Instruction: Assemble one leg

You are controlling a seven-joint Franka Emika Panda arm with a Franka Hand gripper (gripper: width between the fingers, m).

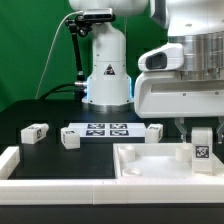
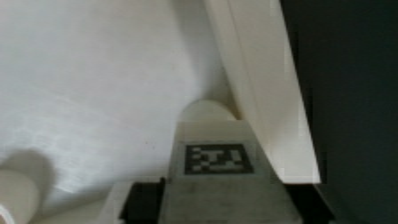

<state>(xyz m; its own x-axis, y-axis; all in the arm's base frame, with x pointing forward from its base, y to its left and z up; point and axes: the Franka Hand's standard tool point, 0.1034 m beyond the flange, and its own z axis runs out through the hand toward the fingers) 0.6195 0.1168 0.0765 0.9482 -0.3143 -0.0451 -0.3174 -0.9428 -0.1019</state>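
Exterior view: gripper (image 1: 201, 133) closed narrowly on small white oblong plastic leg (image 1: 201, 147), held upright between the fingers (image 1: 183, 127); large white square piece with raised corners (image 1: 150, 166) directly below. Wrist view: same leg clamped between dark fingers (image 2: 157, 200), black-and-white square marker tag (image 2: 217, 158) facing the camera.

Leg (image 1: 200, 146) at square piece's (image 1: 150, 168) corner

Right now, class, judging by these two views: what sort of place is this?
Probably a robotics lab bench: a white robot arm, the marker board, a green backdrop behind.
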